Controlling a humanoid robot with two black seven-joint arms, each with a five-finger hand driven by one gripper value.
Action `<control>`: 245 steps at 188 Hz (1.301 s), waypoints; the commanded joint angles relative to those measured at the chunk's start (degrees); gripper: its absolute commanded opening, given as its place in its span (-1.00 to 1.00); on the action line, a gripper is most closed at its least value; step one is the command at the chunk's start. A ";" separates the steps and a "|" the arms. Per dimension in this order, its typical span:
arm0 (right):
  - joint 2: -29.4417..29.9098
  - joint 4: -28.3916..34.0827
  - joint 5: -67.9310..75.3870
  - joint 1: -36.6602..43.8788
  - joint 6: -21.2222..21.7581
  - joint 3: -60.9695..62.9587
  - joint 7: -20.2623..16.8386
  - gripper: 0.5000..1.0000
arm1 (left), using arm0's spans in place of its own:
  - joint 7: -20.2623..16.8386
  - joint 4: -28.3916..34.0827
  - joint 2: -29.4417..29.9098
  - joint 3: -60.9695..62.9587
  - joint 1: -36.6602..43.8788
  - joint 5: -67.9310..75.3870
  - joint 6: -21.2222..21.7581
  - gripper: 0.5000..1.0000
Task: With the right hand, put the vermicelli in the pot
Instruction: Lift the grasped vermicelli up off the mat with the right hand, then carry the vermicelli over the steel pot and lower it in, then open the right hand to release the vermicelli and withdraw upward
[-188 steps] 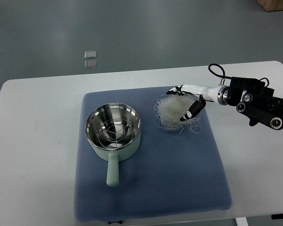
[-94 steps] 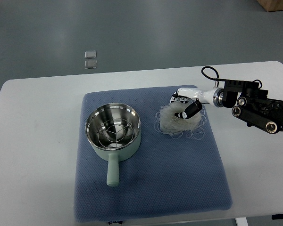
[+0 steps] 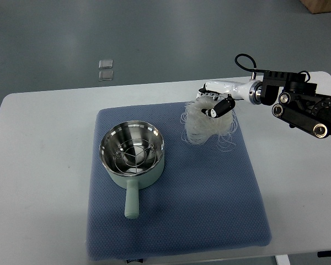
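Right hand pinching the vermicelli nest, pot waiting to the left.

Our white and black right hand (image 3: 216, 105) has its fingers closed into the top of the loose white nest of vermicelli (image 3: 205, 124), which sits on the blue padded mat (image 3: 209, 204) covering the white worktop (image 3: 38, 165). We judge the nest light, springy and brittle, with stray loops dangling, so a hold through its dense middle suits it best. It is roundish, with no clear long axis. The mint-green pot with a steel lining (image 3: 133, 154) stands well apart to its left, handle pointing toward us.
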 commanded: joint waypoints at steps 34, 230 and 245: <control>-0.22 0.39 0.92 5.77 0.05 0.76 2.46 -1.00 | 0.00 0.00 0.00 0.06 0.00 0.01 -0.02 1.00; 10.42 10.32 3.73 7.09 0.58 1.20 5.00 -1.00 | 0.00 0.00 0.00 0.06 0.00 0.01 0.07 1.00; 10.77 10.14 3.73 6.74 0.67 0.41 4.83 -1.00 | 0.00 0.00 0.00 -0.03 0.00 0.01 -0.02 1.00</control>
